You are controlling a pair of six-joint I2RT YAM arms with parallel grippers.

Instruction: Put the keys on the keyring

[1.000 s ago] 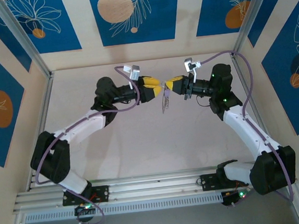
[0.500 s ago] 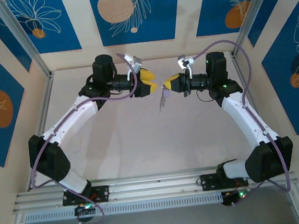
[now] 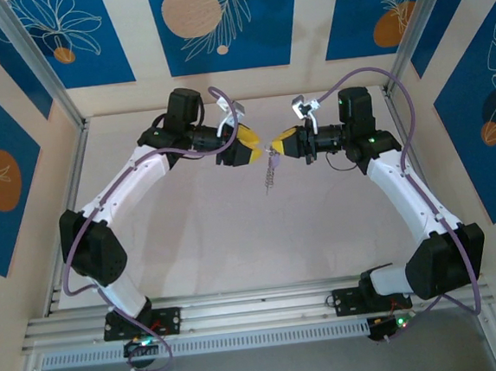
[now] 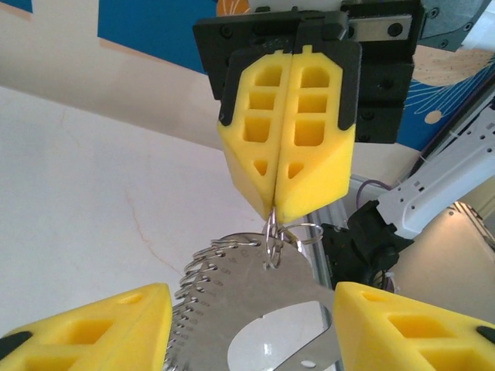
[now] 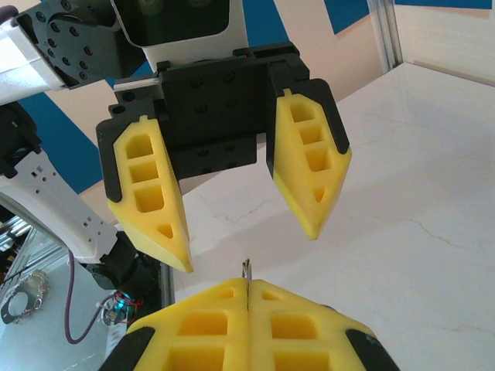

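Observation:
The keyring (image 4: 232, 309) is a flat grey metal piece with a row of small silver rings along its curved edge. It hangs in mid-air over the table (image 3: 201, 242), between the two arms. My right gripper (image 4: 274, 210) is shut on a small silver ring at its top. A thin metal edge (image 5: 247, 267) pokes out between that gripper's pads. My left gripper (image 4: 251, 309) is open, with a yellow finger on either side of the hanging keyring and touching nothing. In the top view the left gripper (image 3: 252, 147) faces the right gripper (image 3: 277, 142), with the keyring (image 3: 269, 173) dangling below. The keys are hidden.
Aluminium rails run along the table's left side (image 3: 67, 180) and its front edge (image 3: 258, 304). Blue-patterned walls close off the back and sides. Both arm bases (image 3: 138, 321) sit at the near edge. The pale tabletop stretches out below the grippers.
Both grippers have turned and sunk a little. The left jaws have widened a little. The keyring still hangs from the right gripper, now slightly lower.

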